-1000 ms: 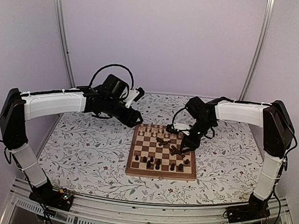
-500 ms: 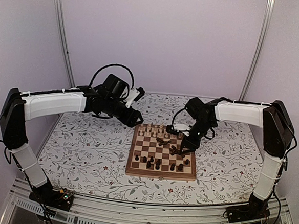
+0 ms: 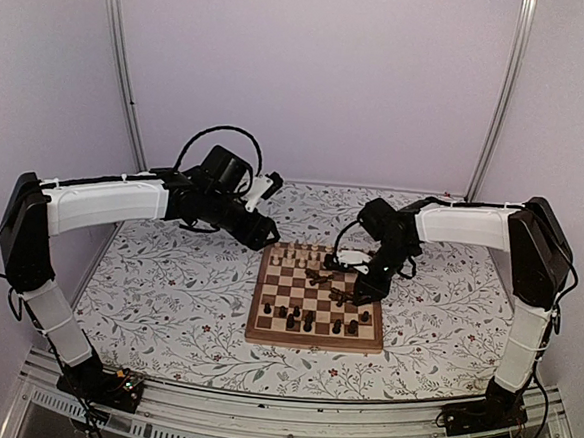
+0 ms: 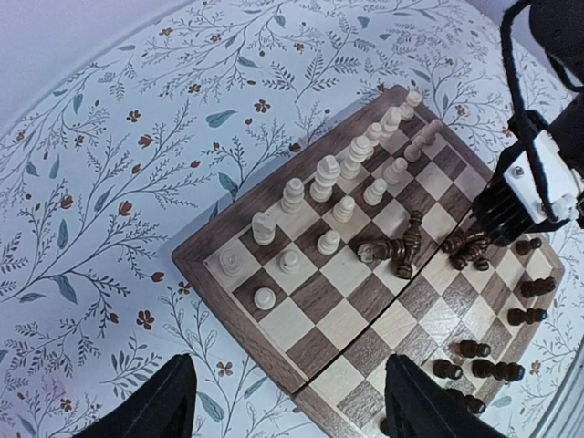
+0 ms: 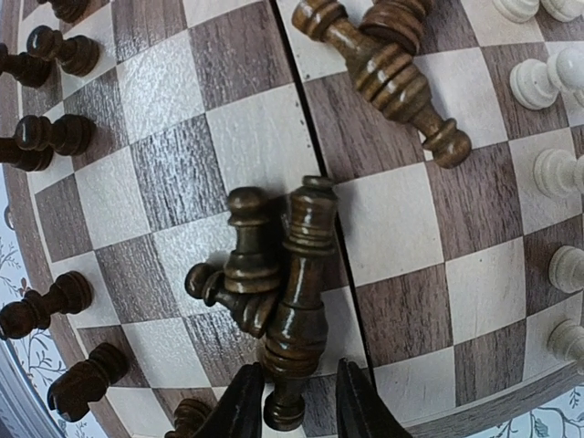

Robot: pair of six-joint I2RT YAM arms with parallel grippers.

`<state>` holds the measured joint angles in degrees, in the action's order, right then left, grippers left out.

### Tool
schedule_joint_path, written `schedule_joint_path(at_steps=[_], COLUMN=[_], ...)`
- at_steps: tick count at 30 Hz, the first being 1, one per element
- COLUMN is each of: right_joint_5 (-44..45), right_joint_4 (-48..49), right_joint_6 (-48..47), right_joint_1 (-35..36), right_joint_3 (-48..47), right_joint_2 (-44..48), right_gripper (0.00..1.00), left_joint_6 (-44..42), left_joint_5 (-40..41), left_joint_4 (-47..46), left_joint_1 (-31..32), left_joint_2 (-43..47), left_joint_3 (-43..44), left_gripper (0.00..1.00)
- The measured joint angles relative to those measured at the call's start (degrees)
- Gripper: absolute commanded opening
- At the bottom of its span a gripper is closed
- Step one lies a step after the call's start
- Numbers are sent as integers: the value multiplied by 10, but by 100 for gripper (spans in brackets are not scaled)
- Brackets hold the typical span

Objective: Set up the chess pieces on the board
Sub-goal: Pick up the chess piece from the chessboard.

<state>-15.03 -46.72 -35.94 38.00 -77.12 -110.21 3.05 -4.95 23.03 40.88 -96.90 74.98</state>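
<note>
R gripper (image 5: pixel 297 370) is low over the board (image 3: pixel 313 343), mid-table; jaws narrow, astride the thin end of a fallen dark piece (image 5: pixel 301 292) w/ a sliver of gap, grip not clear. A 2nd dark piece (image 5: pixel 248 255) lies touching it. Pale pieces (image 4: pixel 324 178) stand along far rows, dark pawns (image 3: pixel 308 322) near edge. L gripper (image 4: pixel 290 360) hangs wide over the floral table (image 3: pixel 167 290), off the board's far-left corner.

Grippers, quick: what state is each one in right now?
Left gripper: open, empty.
Right gripper: open, fingers straddling the end of a toppled dark chess piece, not yet clamped.
</note>
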Motion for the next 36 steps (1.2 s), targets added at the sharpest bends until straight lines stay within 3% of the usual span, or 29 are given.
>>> schedule_joint_path(at_steps=[9,17,28,36], right_joint_5=[-3,-14,-67,-81], right_joint_4=[19,44,82,103], right_joint_6=[2,2,-11,-13], right_joint_1=[0,-2,-6,-6], right_joint_3=[8,31,75,90], right_joint_2=[0,17,83,85], right_gripper=[14,9,7,7], left_joint_6=[0,16,120,208], left_joint_5=[-2,-23,-113,-182], left_joint_4=[2,-15,-108,-203], left_joint_1=[1,3,4,8], left_joint_2=[-8,-17,-23,-80], left_joint_3=[1,1,0,-29], left_gripper=[73,73,70,66])
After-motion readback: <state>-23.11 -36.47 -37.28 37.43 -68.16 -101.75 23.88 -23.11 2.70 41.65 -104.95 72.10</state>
